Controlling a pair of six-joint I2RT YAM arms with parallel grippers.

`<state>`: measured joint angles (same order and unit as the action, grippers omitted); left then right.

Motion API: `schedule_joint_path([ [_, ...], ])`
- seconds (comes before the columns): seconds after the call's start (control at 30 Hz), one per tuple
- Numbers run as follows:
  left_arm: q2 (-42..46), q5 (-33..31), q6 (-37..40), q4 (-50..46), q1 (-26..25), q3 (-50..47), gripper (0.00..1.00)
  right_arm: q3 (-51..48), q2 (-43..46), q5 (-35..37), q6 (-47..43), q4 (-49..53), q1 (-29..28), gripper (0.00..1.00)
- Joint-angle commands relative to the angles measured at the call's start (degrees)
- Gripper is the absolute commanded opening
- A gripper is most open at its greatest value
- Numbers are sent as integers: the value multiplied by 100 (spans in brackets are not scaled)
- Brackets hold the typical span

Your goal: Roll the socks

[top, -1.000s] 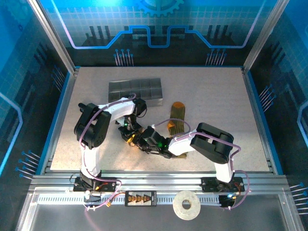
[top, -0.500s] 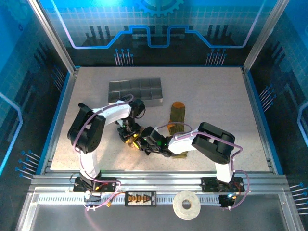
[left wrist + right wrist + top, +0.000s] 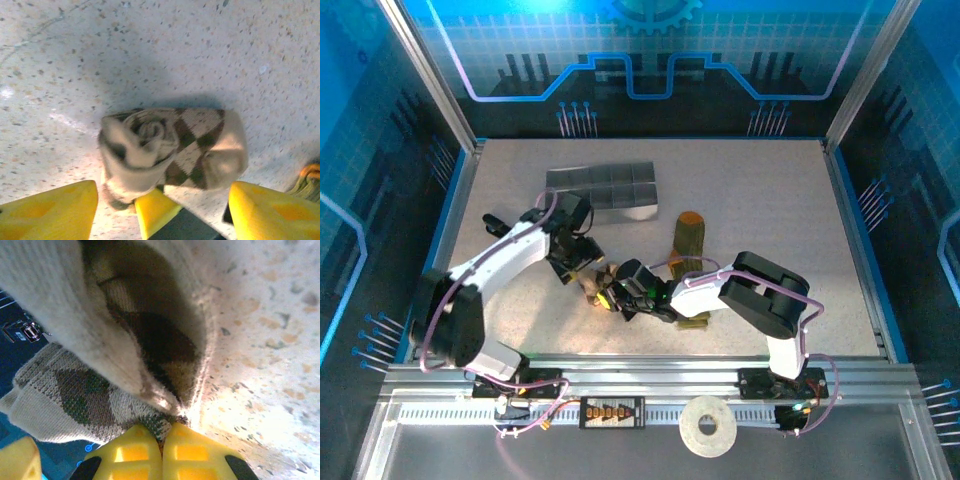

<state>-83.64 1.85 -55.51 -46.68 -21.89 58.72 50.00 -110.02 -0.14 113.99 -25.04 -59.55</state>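
Argyle sock (image 3: 175, 150): one; olive sock (image 3: 687, 240): one; grey tray (image 3: 600, 187): one; arms (image 3: 505, 258) (image 3: 765, 295): two.

Grey divided metal tray (image 3: 602, 190) toward far side of speckled beige counter (image 3: 760, 200); white tape roll (image 3: 692, 430) on near aluminium rail (image 3: 650, 375).

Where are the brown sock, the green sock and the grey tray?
brown sock (image 3: 192, 147): left wrist view, its diamond-patterned side
green sock (image 3: 687, 242): top view, its middle
grey tray (image 3: 602, 190): top view, a middle compartment

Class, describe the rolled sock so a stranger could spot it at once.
On the speckled table, look in front of the grey tray. The argyle sock lies rolled up, beige with brown diamonds; the olive sock beside it is long and orange-toed.
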Motion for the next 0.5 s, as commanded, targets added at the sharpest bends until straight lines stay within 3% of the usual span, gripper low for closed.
schedule_joint_path([
  [0.0,541,87,566,105,2,-529,64,-348,-651,-97,214,1928,7,0],
  [0.2,806,433,566,927,-8,-1242,61,-280,-688,-180,229,1902,49,0],
  [0.47,135,288,664,1311,-15,-1574,54,-346,-629,-231,233,1898,117,0],
])
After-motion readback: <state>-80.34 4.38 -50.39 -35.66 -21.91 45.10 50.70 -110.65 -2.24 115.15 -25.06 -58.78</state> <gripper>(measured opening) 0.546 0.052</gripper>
